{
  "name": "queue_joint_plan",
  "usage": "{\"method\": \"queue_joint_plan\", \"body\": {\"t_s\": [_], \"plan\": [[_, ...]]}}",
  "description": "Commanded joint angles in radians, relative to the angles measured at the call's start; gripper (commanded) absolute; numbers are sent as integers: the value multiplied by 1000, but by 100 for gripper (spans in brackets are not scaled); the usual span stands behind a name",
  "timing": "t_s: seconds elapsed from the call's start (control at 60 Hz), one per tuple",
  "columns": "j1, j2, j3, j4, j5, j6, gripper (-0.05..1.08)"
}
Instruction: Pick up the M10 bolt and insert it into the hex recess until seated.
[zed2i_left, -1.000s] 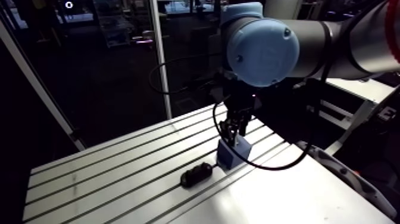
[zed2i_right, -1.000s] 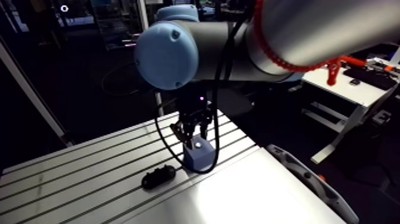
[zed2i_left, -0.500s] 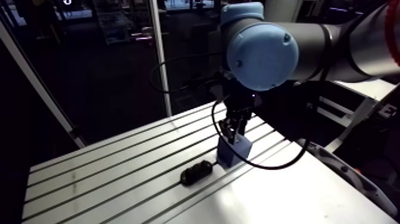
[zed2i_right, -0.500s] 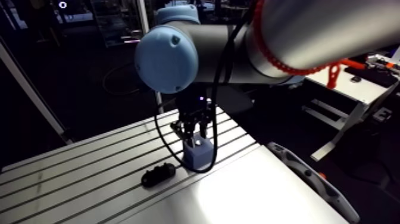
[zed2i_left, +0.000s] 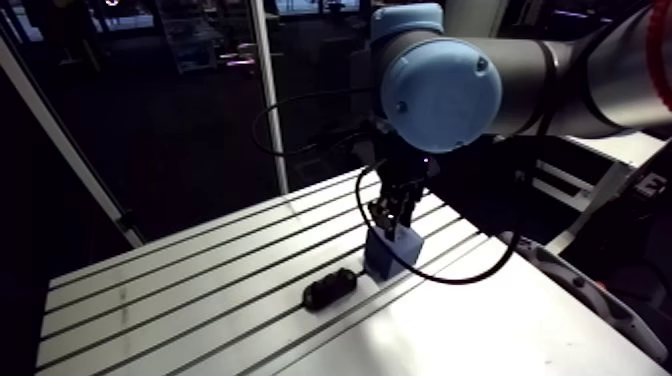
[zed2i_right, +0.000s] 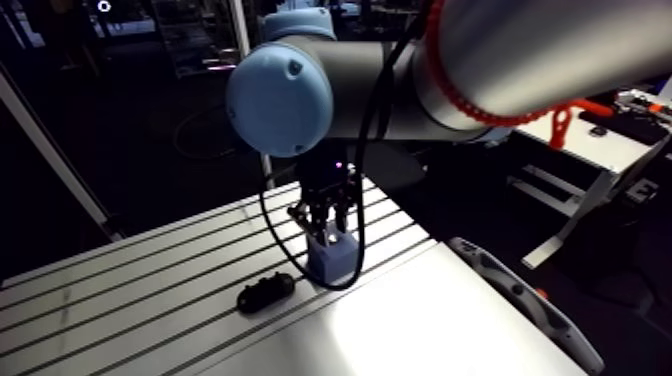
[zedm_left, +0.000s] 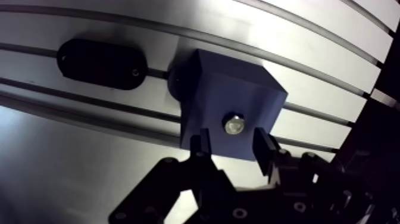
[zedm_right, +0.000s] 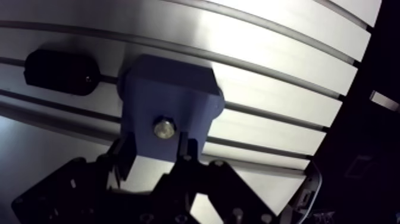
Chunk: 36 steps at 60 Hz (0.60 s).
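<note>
A blue block (zedm_left: 208, 95) stands on the slotted aluminium table (zedm_left: 309, 53). The silvery hex head of the bolt (zedm_left: 234, 125) sits in the recess in the block's upper face. In the wrist view my gripper (zedm_left: 232, 148) hangs just above the block, open. Its two dark fingers (zedm_left: 201, 145) stand either side of the bolt head, with a clear gap on each side and nothing held. The arm view shows the gripper (zed2i_left: 395, 212) straight over the block (zed2i_left: 388, 255) near the middle of the table.
A black oval piece (zedm_left: 101, 64) lies across a table slot beside the block, seen in the arm view as the black piece (zed2i_left: 330, 290) toward the front. Bare slotted table (zed2i_left: 180, 300) stretches to the left. The table's right edge (zed2i_left: 560, 275) is close.
Almost nothing differs. The gripper stays over the block, perhaps slightly lower, and the arm view has shifted a little.
</note>
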Motion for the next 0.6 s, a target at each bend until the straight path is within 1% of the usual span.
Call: {"method": "queue_joint_plan", "body": {"t_s": [0.017, 0.15, 0.2, 0.333, 0.467, 0.6], "plan": [[-3, 9, 0, -20, -1, -1, 52], [-3, 11, 1, -27, -3, -6, 53], [-3, 11, 0, -27, -1, -6, 56], [-3, 12, 3, -27, -1, -10, 56], [-1, 11, 4, -27, 3, -13, 57], [-1, 12, 4, -27, 2, -15, 58]]}}
